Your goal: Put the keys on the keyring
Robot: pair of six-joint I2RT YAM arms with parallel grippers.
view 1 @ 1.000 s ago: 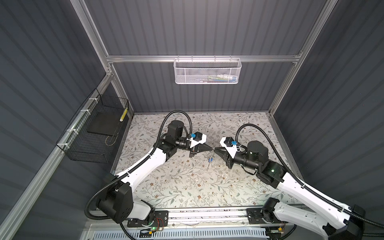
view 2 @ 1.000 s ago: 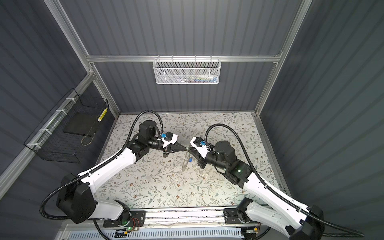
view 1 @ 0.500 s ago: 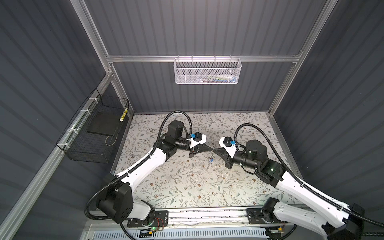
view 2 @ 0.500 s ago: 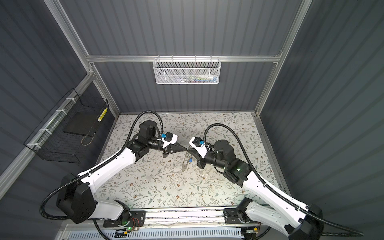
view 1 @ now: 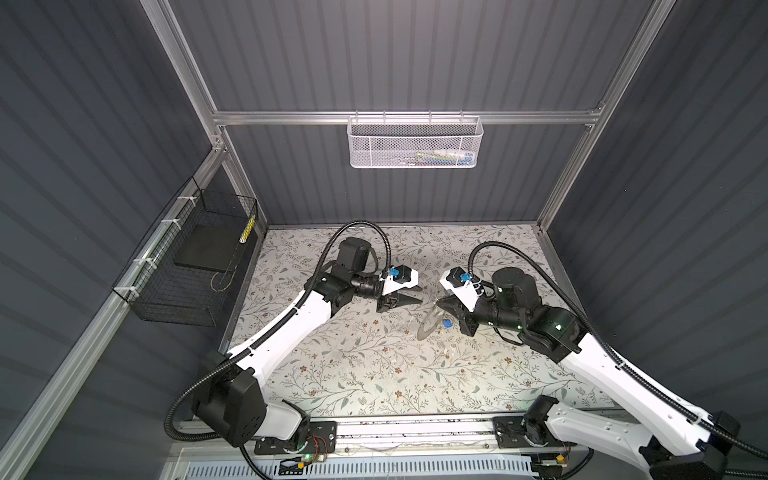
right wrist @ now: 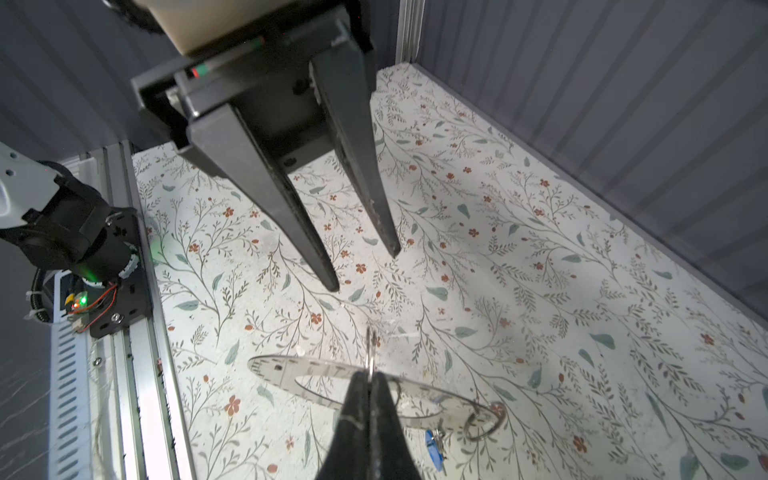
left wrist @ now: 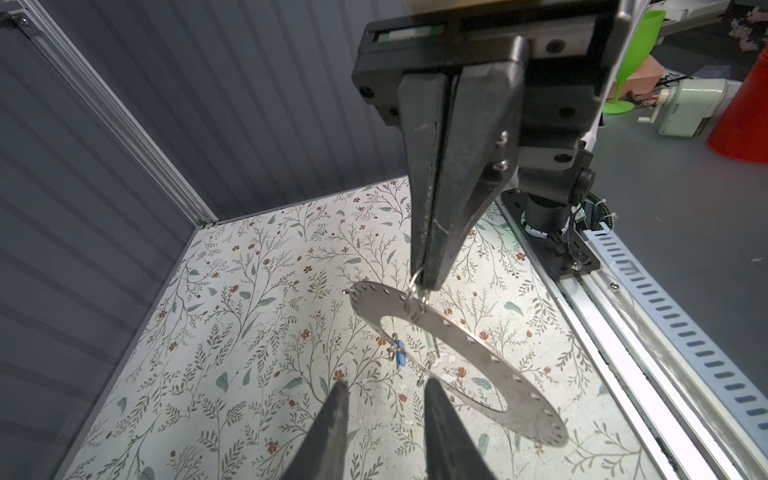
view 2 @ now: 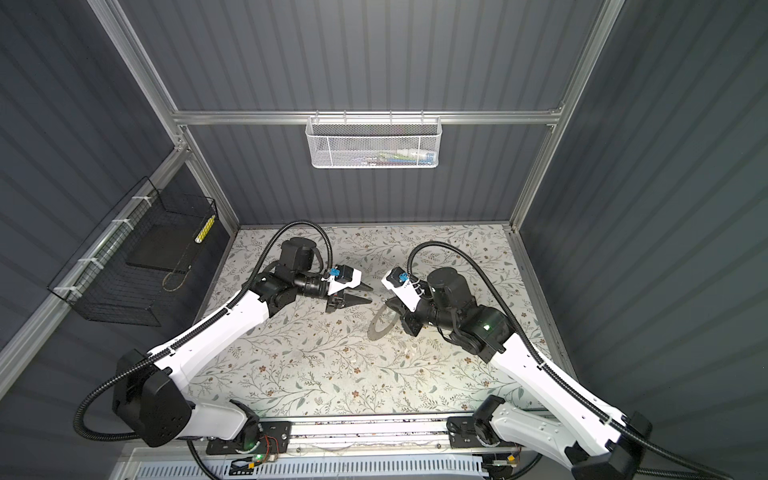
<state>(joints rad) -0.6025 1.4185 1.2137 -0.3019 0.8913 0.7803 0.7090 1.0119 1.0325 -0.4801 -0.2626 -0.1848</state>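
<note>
The keyring point(left wrist: 465, 336) is a wide flat grey ring with small holes round its rim. It hangs tilted above the mat in both top views point(view 1: 428, 326) point(view 2: 380, 322). My right gripper point(right wrist: 370, 376) is shut on a small wire loop point(left wrist: 415, 299) threaded through its rim. A blue-headed key point(right wrist: 434, 449) point(left wrist: 400, 353) dangles from the ring's inner edge, beside a small split ring point(right wrist: 482, 419). I cannot make out a whitish key. My left gripper point(left wrist: 385, 382) point(view 1: 420, 293) is open and empty, a short way left of the keyring and facing the right gripper point(view 1: 438, 304).
The floral mat point(view 1: 374, 374) covers the floor between dark ribbed walls. A white mesh basket point(view 1: 413, 143) hangs on the back wall and a black wire basket point(view 1: 195, 266) on the left wall. A metal rail point(view 1: 415, 428) runs along the front edge.
My left gripper has opened and stayed just left of the keyring. The right gripper has closed fully and now holds the keyring alone.
</note>
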